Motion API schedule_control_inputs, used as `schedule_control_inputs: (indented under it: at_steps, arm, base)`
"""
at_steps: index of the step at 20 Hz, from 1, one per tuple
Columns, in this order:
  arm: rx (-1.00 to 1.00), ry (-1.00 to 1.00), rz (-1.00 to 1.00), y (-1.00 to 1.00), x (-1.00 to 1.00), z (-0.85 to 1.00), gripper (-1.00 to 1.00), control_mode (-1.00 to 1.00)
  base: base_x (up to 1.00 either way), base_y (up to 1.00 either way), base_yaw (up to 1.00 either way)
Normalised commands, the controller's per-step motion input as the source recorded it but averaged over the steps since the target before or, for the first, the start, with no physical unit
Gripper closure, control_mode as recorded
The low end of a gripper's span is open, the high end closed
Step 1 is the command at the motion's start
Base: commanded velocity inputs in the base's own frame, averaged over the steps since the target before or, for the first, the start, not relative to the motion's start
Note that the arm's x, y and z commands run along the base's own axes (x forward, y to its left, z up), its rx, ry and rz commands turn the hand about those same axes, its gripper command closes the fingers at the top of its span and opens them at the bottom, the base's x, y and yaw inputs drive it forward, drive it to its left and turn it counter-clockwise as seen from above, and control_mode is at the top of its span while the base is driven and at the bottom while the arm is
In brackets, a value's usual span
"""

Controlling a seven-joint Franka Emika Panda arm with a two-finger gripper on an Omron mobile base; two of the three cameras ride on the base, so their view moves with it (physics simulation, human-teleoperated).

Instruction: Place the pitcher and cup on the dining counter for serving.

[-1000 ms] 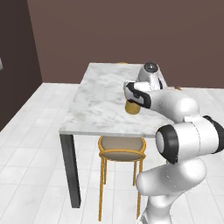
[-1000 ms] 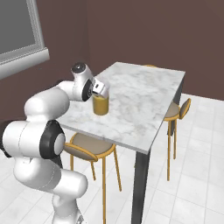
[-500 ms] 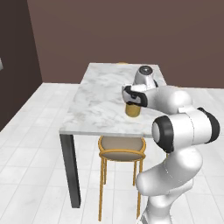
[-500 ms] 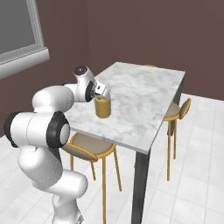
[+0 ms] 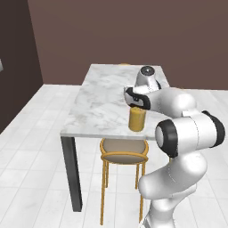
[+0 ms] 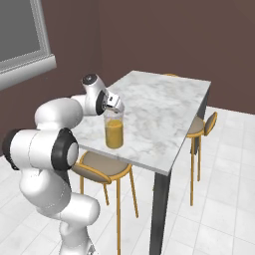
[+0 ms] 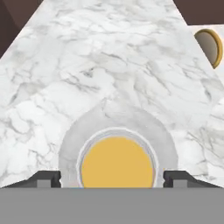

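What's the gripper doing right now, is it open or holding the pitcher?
Gripper: open, fingers on either side of the pitcher, which stands on the dining counter; not gripping it.

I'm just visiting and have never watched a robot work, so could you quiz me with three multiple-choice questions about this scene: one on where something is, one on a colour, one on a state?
1. Where does the pitcher stand?
A. On the floor
B. On the dining counter, near its edge on the robot's side
C. On a stool seat

2. What colour is the liquid in the pitcher?
A. Orange
B. Green
C. Blue

3. How are the gripper's fingers set?
A. Clamped tight on the pitcher's wall
B. Shut in the air far from it
C. Spread apart on either side of the pitcher

Answers:
1 B, it stands upright on the marble top in both base views.
2 A, the hand view looks down on an orange surface.
3 C, a gap shows between each finger and the glass.
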Motion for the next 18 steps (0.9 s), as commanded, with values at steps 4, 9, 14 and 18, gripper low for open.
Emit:
schedule_control_inputs:
  at_steps: [4, 9, 14, 18]
  arm:
    - [0.0, 0.0, 0.0, 0.0, -0.58, 0.66, -1.0, -1.0]
    - [0.0, 0.0, 0.0, 0.0, -0.95, 0.58, -1.0, -1.0]
    - [0.0, 0.0, 0.0, 0.0, -1.0, 0.2, -1.0, -1.0]
    - [0.0, 0.0, 0.0, -0.03, -1.0, 0.0, -1.0, -1.0]
  base:
    - [0.0, 0.0, 0.0]
    - [0.0, 0.0, 0.0]
    - [0.0, 0.0, 0.0]
    - [0.0, 0.0, 0.0]
